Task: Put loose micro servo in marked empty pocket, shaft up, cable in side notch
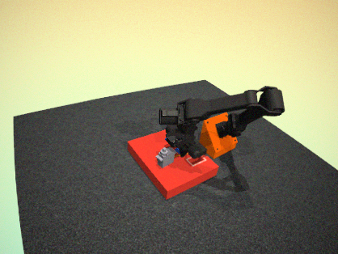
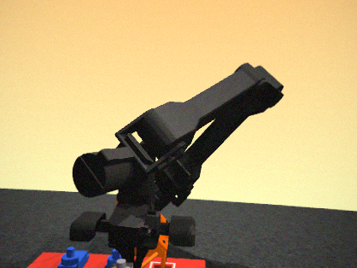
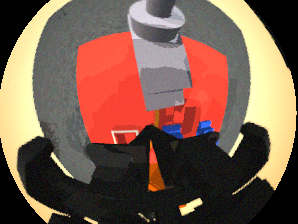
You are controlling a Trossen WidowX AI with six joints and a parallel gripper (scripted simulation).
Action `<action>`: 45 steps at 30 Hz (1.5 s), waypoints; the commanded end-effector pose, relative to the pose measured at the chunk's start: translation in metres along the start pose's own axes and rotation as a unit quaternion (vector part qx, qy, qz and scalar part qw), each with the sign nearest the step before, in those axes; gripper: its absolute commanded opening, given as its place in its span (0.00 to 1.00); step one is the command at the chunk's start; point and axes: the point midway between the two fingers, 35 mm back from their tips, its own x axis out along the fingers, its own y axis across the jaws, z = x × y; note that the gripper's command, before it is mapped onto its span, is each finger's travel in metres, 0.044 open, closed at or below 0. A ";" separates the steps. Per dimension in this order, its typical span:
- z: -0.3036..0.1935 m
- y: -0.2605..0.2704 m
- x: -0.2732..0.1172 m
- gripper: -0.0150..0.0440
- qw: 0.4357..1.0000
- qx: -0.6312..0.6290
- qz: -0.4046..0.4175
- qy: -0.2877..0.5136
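The loose micro servo (image 1: 165, 158) (image 2: 121, 263) (image 3: 161, 65) is grey. It stands on the red deck (image 1: 170, 184) (image 2: 192, 263) (image 3: 102, 80) with its output shaft up. Part of an orange cable shows beside it in the wrist view; the rest is hidden. The marked pocket (image 1: 200, 163) (image 2: 162, 263) (image 3: 125, 131) has a white outline and is empty where it shows. My gripper (image 1: 183, 154) (image 2: 136, 261) (image 3: 149, 127) is shut with nothing between its fingers. It points down over the deck, between the servo and the orange part, apart from the servo as far as I can see.
Two blue servos (image 2: 73, 259) (image 3: 171, 131) are on the deck beside the grey one, largely hidden behind my gripper in the top view. An orange upright part (image 1: 208, 139) (image 2: 163, 241) (image 3: 156, 183) stands at the deck's far side, close to my arm.
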 end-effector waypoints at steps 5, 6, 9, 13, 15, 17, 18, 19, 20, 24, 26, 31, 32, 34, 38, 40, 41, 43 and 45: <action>0.000 -0.011 0.000 0.25 1.000 -0.003 -0.002 0.000; 0.000 -0.011 0.000 0.25 1.000 -0.003 -0.002 0.000; 0.000 -0.009 -0.007 0.25 1.000 0.000 0.000 -0.001; 0.000 -0.011 -0.040 0.25 1.000 -0.003 -0.003 0.000; 0.000 -0.011 -0.043 0.25 1.000 -0.003 -0.003 0.000; 0.001 -0.011 -0.044 0.30 1.000 -0.005 -0.003 0.000; 0.004 -0.011 -0.045 0.34 1.000 -0.008 -0.003 0.000; 0.007 -0.011 -0.048 0.39 1.000 -0.012 -0.003 0.000; 0.012 -0.010 -0.052 0.43 1.000 -0.018 -0.003 0.000; 0.038 -0.008 -0.071 0.61 0.999 -0.050 -0.003 0.000; 0.053 -0.007 -0.082 0.70 0.998 -0.068 -0.003 -0.001; 0.063 -0.005 -0.089 0.92 0.997 -0.082 -0.004 -0.001; 0.063 -0.005 -0.087 0.97 0.997 -0.082 -0.004 -0.001; 0.063 -0.005 -0.080 1.00 0.997 -0.082 -0.004 -0.001; 0.063 -0.005 -0.065 1.00 0.997 -0.082 -0.003 -0.001; 0.063 -0.005 -0.064 1.00 0.997 -0.082 -0.003 -0.001; 0.063 -0.005 -0.064 1.00 0.997 -0.082 -0.003 -0.001; 0.063 -0.005 -0.062 1.00 0.997 -0.082 -0.003 -0.001; 0.063 -0.005 -0.059 1.00 0.997 -0.082 -0.003 -0.001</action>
